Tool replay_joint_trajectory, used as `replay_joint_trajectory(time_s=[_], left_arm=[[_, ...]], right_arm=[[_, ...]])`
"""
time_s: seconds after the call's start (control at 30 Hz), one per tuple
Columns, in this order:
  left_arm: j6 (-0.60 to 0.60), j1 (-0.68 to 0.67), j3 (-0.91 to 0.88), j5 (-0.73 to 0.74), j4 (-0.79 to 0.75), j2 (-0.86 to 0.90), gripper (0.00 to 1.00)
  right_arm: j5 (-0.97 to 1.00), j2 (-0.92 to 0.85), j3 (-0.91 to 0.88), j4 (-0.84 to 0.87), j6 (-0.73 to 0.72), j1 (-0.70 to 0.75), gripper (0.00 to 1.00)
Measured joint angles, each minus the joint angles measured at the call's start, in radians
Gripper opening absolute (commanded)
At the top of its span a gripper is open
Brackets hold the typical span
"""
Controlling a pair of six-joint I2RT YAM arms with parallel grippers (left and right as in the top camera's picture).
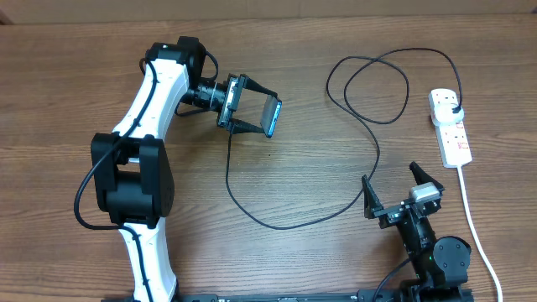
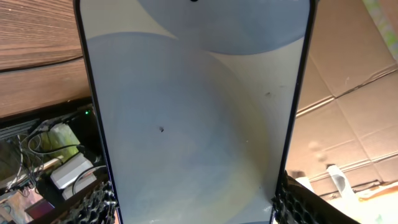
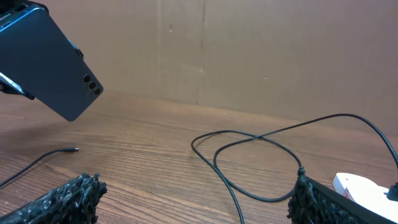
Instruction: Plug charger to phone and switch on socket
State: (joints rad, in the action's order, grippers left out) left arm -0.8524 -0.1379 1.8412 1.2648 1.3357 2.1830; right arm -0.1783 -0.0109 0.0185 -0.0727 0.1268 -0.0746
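Well, over at the left of the overhead view the left arm is reaching toward the middle of the desk (image 1: 67,101). Its left pincer (image 1: 267,116) is clamping the phone (image 1: 273,117) by the long edges, one finger on each side. The phone is hanging clear of the wood and tilted, with its screen facing back at the wrist camera, where the pale glass is filling about half the frame. In the right wrist view its dark back, with three small lenses, is showing at the upper left.

Just below the phone the charger (image 1: 378,151) is starting. Its small connector tip (image 3: 71,150) is lying loose on the desk, apart from the phone and not plugged into it. From there the thin black cable is sagging toward the lower middle of the frame, climbing to the right and looping near the upper right. Its white plug (image 1: 454,107) is sitting in the socket (image 1: 450,126).

At the lower right the right pincer (image 1: 394,189) is raised well above the desk with its fingers spread wide, gripping nothing, and a stretch of cable is running just in front of it.

At the far right the socket is lying flat, lengthwise up the frame, with its thick white cord (image 1: 474,218) trailing down toward the bottom edge. I cannot tell whether its switch is on.
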Motion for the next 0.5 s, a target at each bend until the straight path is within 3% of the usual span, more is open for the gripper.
replay_joint_trajectory(time_s=[0.27,0.5], left_arm=[[0.051,0.000,0.000,-0.024,-0.005,0.000,0.38],[0.082,0.000,0.000,-0.171,-0.020,0.000,0.37]], right_arm=[[0.000,0.000,0.000,0.000,0.000,0.000,1.00],[0.000,0.000,0.000,0.000,0.000,0.000,1.00]])
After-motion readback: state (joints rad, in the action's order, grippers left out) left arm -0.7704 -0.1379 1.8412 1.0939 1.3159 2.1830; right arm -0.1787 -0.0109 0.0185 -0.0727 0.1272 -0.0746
